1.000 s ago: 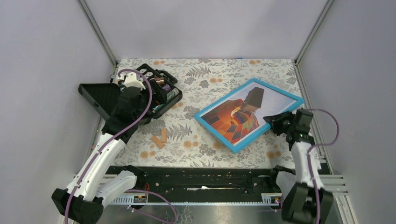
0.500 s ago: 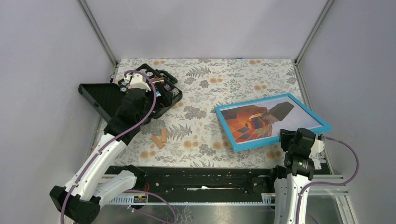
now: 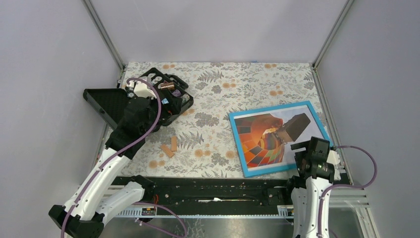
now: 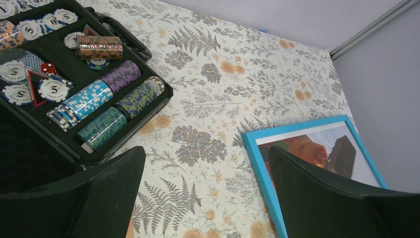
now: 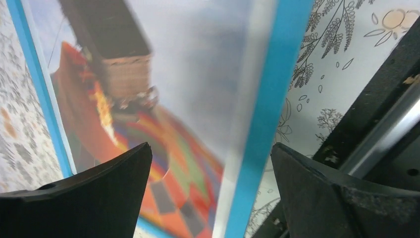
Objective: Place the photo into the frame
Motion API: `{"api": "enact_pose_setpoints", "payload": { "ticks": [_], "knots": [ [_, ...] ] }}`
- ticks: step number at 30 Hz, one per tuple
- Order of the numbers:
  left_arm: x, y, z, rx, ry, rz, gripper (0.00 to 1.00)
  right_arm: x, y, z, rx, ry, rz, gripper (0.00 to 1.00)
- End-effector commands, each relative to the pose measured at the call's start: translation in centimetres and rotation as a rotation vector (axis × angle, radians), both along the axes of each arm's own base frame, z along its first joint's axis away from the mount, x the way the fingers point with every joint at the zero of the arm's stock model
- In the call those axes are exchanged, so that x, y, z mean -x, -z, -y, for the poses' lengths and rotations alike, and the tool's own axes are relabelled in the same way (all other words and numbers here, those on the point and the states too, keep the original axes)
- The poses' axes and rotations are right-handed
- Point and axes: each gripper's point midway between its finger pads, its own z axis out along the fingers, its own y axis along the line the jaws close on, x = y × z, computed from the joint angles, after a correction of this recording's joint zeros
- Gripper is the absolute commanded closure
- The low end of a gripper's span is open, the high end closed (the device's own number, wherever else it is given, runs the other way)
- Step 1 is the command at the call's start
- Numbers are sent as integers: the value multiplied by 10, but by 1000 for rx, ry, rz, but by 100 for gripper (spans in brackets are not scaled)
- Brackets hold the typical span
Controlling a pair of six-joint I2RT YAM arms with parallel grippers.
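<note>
The frame (image 3: 237,145) lies flat on the floral table (image 3: 213,79) with its bright blue rim up, and the photo (image 3: 262,139) shows through the pane, filling the opening, so the print looks to be already seated inside. The frame's long axis appears to run roughly across the arms' front, a little skewed, with its short sides pointing away from the arm bases. The right gripper (image 5: 211,146) is at the frame's near right corner, its jaws spread wide and gripping nothing. In the right wrist view the blue rim of the near long side runs up between the two fingers, and the balloon picture lies just past it. The left gripper (image 4: 207,151) is well to the left of the frame, above the black case (image 3: 184,101) of chips, its jaws also spread wide and empty. The right arm is by far the nearer. Any next move on the frame, a last nudge to square it or a clean pull back, probably falls to that arm, because the rim lies in line with its open jaws.
</note>
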Motion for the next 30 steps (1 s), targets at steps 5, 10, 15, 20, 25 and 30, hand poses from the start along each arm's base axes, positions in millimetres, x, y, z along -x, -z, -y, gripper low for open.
{"api": "enact_pose_setpoints", "payload": {
  "ticks": [5, 10, 15, 20, 25, 30],
  "knots": [
    [-2, -14, -1, 7, -6, 62, 1, 3, -48, -25, -49, -175, 4, 0],
    [-4, -15, 0, -3, 0, 59, 1, -14, -142, -40, 32, -407, 200, 0],
    [3, -67, 7, 26, 51, 99, 1, -36, -269, -37, 331, -636, 433, 0],
    [28, -187, 7, 148, 112, 329, 1, -43, -396, -38, 607, -649, 780, 0],
    [51, -258, -11, 139, 98, 508, 1, -21, -472, -32, 782, -517, 1013, 0],
    [68, -284, -27, 135, 62, 586, 1, -17, -490, -35, 819, -526, 1052, 0]
  ]
}}
